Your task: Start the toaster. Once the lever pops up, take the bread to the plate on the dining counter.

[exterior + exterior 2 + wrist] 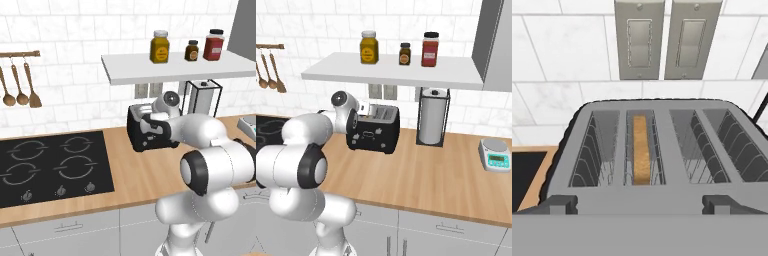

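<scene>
My claw (640, 206) hangs over the toaster (374, 131), jaws spread wide and holding nothing. The bread (641, 150) stands on edge deep in the second slot from the left (crust edge up). The toaster sits on the wood worktop (446, 170), left of the paper-towel roll (432, 120).
</scene>
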Controlling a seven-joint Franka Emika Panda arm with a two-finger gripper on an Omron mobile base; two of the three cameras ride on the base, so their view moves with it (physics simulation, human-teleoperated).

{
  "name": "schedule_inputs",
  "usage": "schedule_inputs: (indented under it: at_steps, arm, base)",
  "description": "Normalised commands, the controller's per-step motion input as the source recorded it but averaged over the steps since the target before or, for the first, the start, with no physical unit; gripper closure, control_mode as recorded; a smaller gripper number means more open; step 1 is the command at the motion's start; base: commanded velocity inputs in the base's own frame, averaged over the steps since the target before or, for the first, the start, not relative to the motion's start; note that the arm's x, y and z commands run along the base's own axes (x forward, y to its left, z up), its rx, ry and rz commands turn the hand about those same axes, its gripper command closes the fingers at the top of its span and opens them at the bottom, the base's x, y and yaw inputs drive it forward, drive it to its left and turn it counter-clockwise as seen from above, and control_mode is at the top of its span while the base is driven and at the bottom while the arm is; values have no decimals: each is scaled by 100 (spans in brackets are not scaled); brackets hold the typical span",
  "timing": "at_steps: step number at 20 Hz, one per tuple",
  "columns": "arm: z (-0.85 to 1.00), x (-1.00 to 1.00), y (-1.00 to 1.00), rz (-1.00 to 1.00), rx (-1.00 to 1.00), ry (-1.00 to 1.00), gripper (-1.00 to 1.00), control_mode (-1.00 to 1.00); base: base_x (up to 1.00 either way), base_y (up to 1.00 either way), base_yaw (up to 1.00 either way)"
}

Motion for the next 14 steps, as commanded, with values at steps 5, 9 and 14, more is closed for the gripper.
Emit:
schedule_inputs:
  at_steps: [5, 9, 14]
  arm:
    - [-3, 11, 0, 0, 0, -2, -100, -100]
    - [-1, 14, 0, 0, 0, -1, -100, -100]
    - [0, 9, 0, 0, 0, -1, -100, -100]
  base:
    - [0, 0, 0]
    - [0, 0, 0]
    - [0, 0, 0]
